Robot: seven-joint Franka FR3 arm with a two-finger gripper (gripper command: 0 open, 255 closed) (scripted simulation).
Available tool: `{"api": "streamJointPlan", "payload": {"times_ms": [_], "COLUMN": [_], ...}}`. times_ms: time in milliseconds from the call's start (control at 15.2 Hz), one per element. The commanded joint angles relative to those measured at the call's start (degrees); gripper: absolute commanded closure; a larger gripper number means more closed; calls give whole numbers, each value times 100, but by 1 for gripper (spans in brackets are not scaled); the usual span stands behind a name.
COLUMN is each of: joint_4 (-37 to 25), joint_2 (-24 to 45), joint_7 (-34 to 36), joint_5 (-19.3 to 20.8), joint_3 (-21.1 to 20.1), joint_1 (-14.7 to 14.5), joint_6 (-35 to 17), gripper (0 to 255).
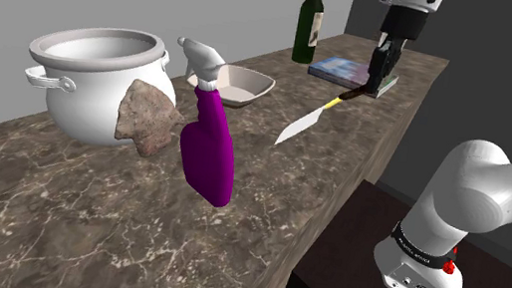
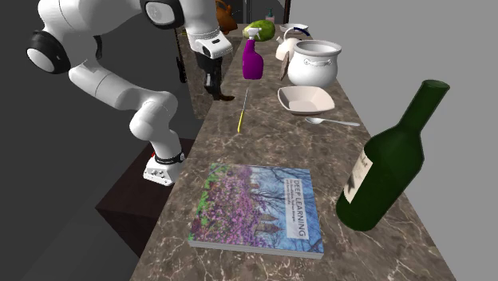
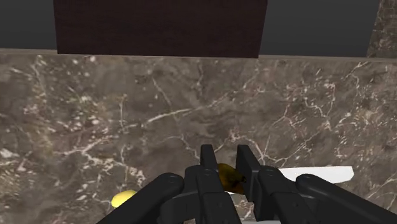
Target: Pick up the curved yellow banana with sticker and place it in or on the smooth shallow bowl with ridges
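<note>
My black gripper is shut on a yellow-brown banana that shows between the two fingers, most of it hidden by them. In the shoulder view the gripper hangs above the far end of the counter, near the book. In the second exterior view the gripper hangs over the counter's left edge. The shallow pale bowl sits mid-counter beside the pot. In the second exterior view the bowl lies off to the gripper's right.
A knife with a white blade and yellow handle lies on the marble counter below the gripper. Around the bowl stand a white pot, a rock, a purple spray bottle and a spoon. A book and a green bottle are at one end.
</note>
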State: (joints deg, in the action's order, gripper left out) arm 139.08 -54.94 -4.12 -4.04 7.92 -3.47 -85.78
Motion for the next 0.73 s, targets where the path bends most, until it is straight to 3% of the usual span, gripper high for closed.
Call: {"api": "streamJointPlan", "payload": {"times_ms": [0,198,660], "joint_4": [-198,-409,-1164], "joint_2": [66,138,1568], "joint_7": [27,47,345], "joint_5": [-16,-28,-344], "joint_3": [-13,-19,-331], "joint_1": [-15,-29,-268], "joint_6": [132,270,-451], "gripper": [255,255,255]}}
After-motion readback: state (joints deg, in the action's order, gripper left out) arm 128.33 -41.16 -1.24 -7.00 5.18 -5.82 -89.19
